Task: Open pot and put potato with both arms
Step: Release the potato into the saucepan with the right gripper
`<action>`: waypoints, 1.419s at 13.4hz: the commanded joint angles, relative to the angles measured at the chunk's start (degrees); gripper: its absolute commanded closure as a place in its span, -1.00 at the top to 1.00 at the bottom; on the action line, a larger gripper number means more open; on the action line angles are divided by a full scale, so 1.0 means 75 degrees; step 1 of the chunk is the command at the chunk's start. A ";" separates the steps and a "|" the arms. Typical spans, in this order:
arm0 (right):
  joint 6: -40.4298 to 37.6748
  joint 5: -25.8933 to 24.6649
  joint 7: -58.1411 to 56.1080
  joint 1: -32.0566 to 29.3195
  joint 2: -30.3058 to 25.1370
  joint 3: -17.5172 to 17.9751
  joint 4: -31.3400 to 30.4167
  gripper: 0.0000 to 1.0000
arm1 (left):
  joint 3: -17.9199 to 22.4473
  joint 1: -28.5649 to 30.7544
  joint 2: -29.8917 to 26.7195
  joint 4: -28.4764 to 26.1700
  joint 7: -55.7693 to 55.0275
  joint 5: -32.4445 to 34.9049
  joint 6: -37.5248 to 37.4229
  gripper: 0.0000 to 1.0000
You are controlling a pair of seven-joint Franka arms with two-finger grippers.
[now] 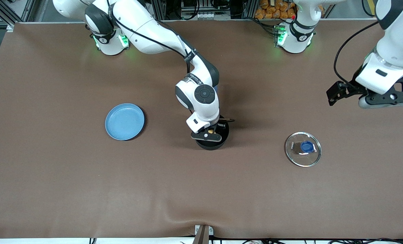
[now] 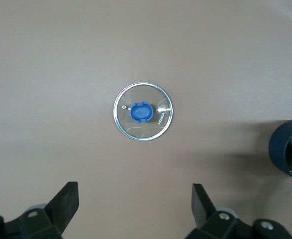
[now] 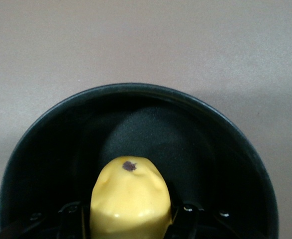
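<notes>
Right wrist view showed you the potato (image 3: 130, 196) pinched between the right gripper (image 3: 131, 214) fingers, already down inside the open pot (image 3: 136, 99), with dark pot floor visible under it. You judged the step to be the release: the way to do it well was to keep the potato over the middle of the pot, spread the fingers only once it sat low enough not to bounce, then lift straight up so the fingers cleared the rim without dragging the pot. From the front camera the pot (image 1: 212, 144) stood mid-table, the right gripper (image 1: 209, 133) over it. The left gripper (image 1: 374, 98) was moving through the air at the left arm's end, its fingers (image 2: 66, 199) spread wide and holding nothing, above the lid (image 1: 303, 149). You had one pot, one potato, one glass lid lying on the table toward the left arm's end, one blue plate (image 1: 125, 121) toward the right arm's end, and two arms.
</notes>
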 commanded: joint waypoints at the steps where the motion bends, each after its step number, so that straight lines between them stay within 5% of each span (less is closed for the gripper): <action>1: 0.0131 -0.0113 0.0143 0.0060 0.0231 -0.0070 0.0246 -1.00 | -0.0010 0.0068 -0.0063 0.0371 -0.0021 -0.0187 -0.0451 1.00; 2: 0.0213 -0.0113 0.0143 0.0060 0.0243 -0.0070 0.0211 -1.00 | 0.0013 0.0080 -0.0063 0.0512 0.0014 -0.0188 -0.0557 1.00; 3: 0.0225 -0.0101 0.0143 0.0060 0.0254 -0.0070 0.0164 -0.66 | 0.0025 0.0080 -0.0063 0.0618 0.0014 -0.0222 -0.0616 1.00; 4: 0.0225 -0.0113 0.0143 0.0060 0.0255 -0.0070 0.0152 0.19 | 0.0048 0.0092 -0.0075 0.0630 0.0014 -0.0327 -0.0628 1.00; 6: 0.0225 -0.0101 0.0155 0.0060 0.0255 -0.0070 0.0129 0.78 | 0.0072 0.0104 -0.0214 0.0642 0.0026 -0.0457 -0.0640 1.00; 7: 0.0225 -0.0101 0.0155 0.0049 0.0243 -0.0070 0.0129 0.90 | 0.0072 0.0104 -0.0239 0.0654 0.0014 -0.0457 -0.0663 1.00; 10: 0.0214 -0.0089 0.0109 0.0037 0.0208 -0.0070 0.0129 1.00 | 0.0095 0.0315 -0.0192 0.0783 0.0038 -0.0714 -0.0675 1.00; 13: 0.0062 0.0039 0.0073 -0.0127 -0.0236 -0.0070 0.0117 1.00 | 0.1195 -0.0598 -0.0169 0.0795 0.0131 -0.0750 -0.1084 1.00; 19: -0.2021 0.0098 -0.0439 -0.0852 -0.2073 -0.0012 -0.0023 1.00 | 0.1232 -0.0588 -0.0309 0.0759 0.0213 -0.0774 -0.1179 1.00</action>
